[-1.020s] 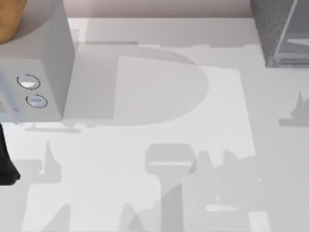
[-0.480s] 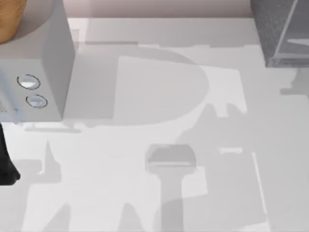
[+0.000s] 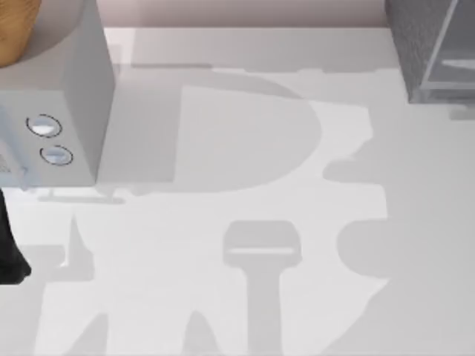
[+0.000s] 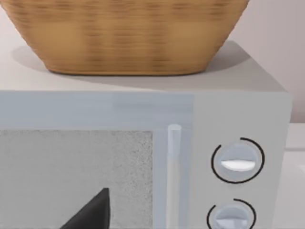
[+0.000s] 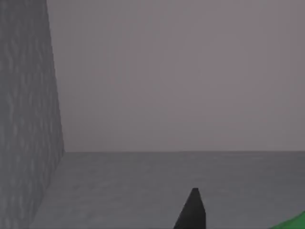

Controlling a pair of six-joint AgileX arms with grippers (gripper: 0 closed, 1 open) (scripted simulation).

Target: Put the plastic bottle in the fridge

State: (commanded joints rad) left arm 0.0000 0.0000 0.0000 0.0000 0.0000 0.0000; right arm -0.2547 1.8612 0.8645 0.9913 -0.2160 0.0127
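The fridge [image 3: 427, 44], a dark grey speckled box with a paler framed panel, stands at the table's far right corner. In the right wrist view a dark speckled wall [image 5: 24, 119] rises close by over a flat grey floor [image 5: 157, 181]. A black tip of my right gripper [image 5: 193, 212] pokes in there. Beside it lies a sliver of green [image 5: 291, 222], seemingly the plastic bottle, mostly out of view. My left arm [image 3: 10, 252] is parked at the table's left edge. A black part of my left gripper [image 4: 90, 214] faces the pale grey box.
The pale grey box with two round knobs [image 3: 56, 137] stands at the far left, with a wicker basket [image 4: 128, 33] on top. The white table [image 3: 223, 297] carries only shadows across its middle and front.
The big shadow on the table's right half has changed shape and drifted to the right. The left arm and both boxes have stayed put.
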